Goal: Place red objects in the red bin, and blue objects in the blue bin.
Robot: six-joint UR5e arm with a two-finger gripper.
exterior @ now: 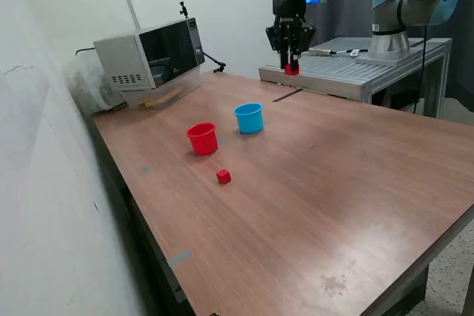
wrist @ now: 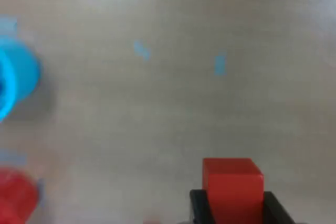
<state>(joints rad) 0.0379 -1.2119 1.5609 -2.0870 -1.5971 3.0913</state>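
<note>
Two-finger gripper (exterior: pixel 291 69), high above the table, pinches a small solid red cube (wrist: pixel 231 188) by opposite faces; probably light, rigid.

I am holding one small red cube (exterior: pixel 292 69) pinched high above the table. The other red cube (exterior: pixel 224 176) is lying on the wood near the upright red cup (exterior: pixel 202 139). The light blue cup (exterior: pixel 249 118) is standing upright just beside it.

The cup (exterior: pixel 202 138) is red, the other cup (exterior: pixel 249 118) is light blue, both cubes (exterior: pixel 224 176) (wrist: pixel 232 187) are red, and the table (exterior: pixel 333 183) is brown wood grain.
</note>
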